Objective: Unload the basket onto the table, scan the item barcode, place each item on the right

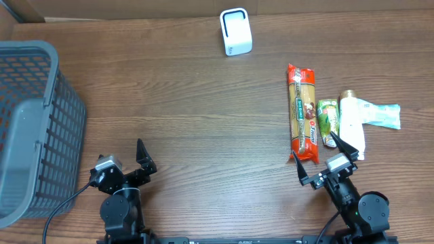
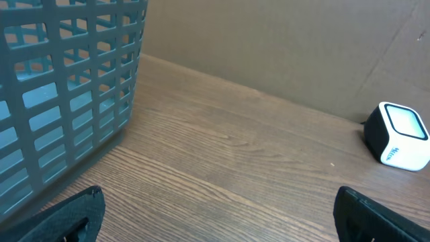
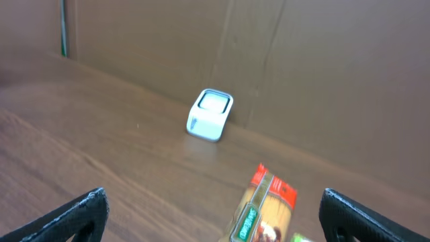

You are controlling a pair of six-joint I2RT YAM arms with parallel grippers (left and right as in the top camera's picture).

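Orange pasta pack (image 1: 302,114) sat nearest our right gripper (image 1: 324,163), wide and empty like the left gripper (image 1: 119,171). We reckoned grab it mid-length, barcode toward the scanner (image 1: 236,32).

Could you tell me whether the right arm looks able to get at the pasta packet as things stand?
Probably yes. The right claw stands open at the near end of the pasta packet, with nothing between them; the green sachet lies alongside.
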